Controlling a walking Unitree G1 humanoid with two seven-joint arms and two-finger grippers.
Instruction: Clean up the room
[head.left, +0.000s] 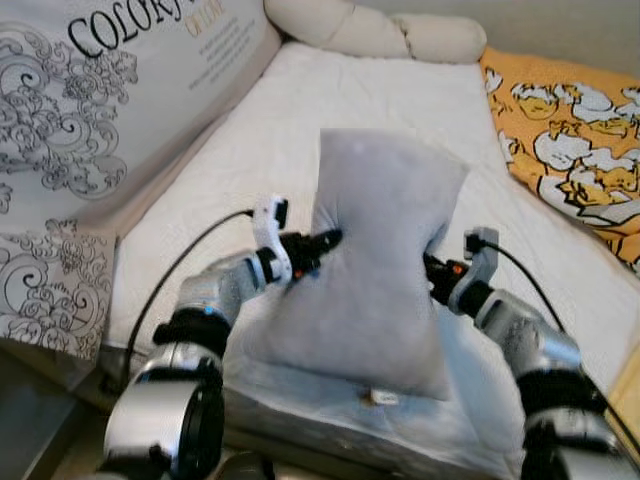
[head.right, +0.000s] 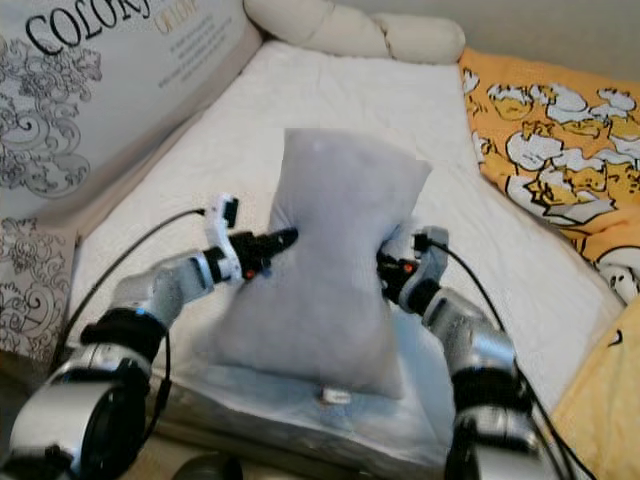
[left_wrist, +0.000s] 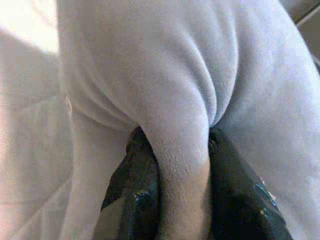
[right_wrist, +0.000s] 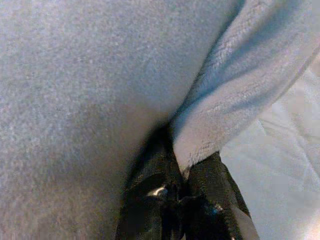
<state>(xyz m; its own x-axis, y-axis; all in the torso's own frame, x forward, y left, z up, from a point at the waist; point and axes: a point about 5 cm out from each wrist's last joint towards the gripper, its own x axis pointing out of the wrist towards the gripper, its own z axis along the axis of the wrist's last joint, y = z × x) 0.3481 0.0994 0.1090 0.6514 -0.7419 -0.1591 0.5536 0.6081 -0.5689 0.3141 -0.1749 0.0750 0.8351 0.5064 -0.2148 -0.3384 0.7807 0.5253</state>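
A pale grey plush pillow (head.left: 375, 260) stands upright over the near end of a white mattress (head.left: 330, 110), held between my two arms. My left gripper (head.left: 325, 240) is shut on a fold of the pillow's left edge; the black fingers (left_wrist: 142, 185) pinch the fabric in the left wrist view. On the pillow's right edge my right gripper (head.left: 432, 268) is shut on another fold, its fingers (right_wrist: 160, 200) clamped on the fleece.
A large cushion printed with grey swirls and lettering (head.left: 90, 120) leans along the left side. A cream knotted bolster (head.left: 380, 30) lies at the far end. An orange patterned blanket (head.left: 570, 140) covers the right side. The near end of the white mattress (head.left: 330, 400) lies beneath the pillow.
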